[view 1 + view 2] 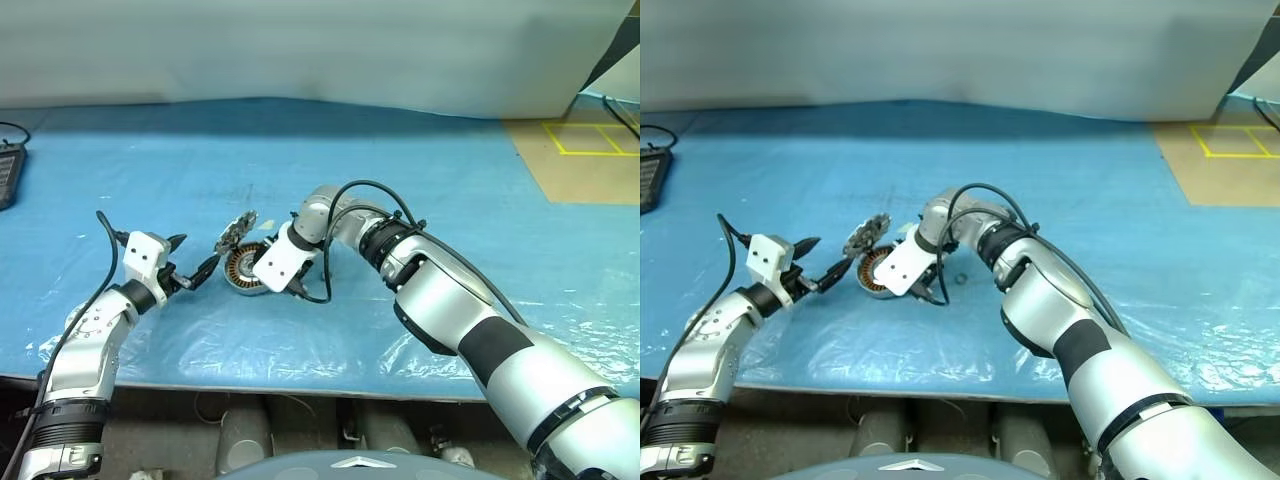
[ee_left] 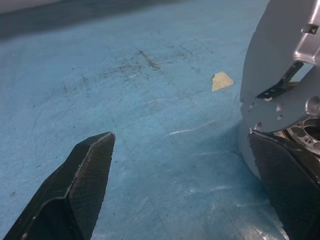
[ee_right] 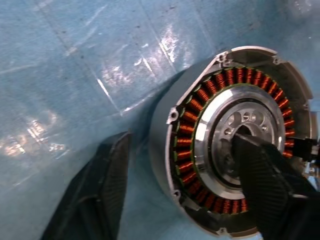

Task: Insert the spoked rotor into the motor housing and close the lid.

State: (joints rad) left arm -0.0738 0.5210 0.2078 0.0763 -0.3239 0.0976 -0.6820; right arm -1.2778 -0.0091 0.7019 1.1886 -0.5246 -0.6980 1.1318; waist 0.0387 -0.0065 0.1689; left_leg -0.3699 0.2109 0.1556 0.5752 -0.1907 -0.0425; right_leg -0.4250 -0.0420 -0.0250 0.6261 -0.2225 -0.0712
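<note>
Silver motor housing (image 3: 235,145) rim, seemingly between jaws

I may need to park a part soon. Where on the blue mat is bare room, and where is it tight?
Bare blue mat runs behind the motor housing to the white wall, and right of the right arm toward the taped brown floor. It is tight at the middle: left pincer, raised lid, housing and right pincer crowd together, one finger inside the hub.

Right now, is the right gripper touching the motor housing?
Cannot tell. In the right wrist view one finger overlaps the motor housing hub and the other stands outside its wall with a gap; no contact shows plainly.
</note>
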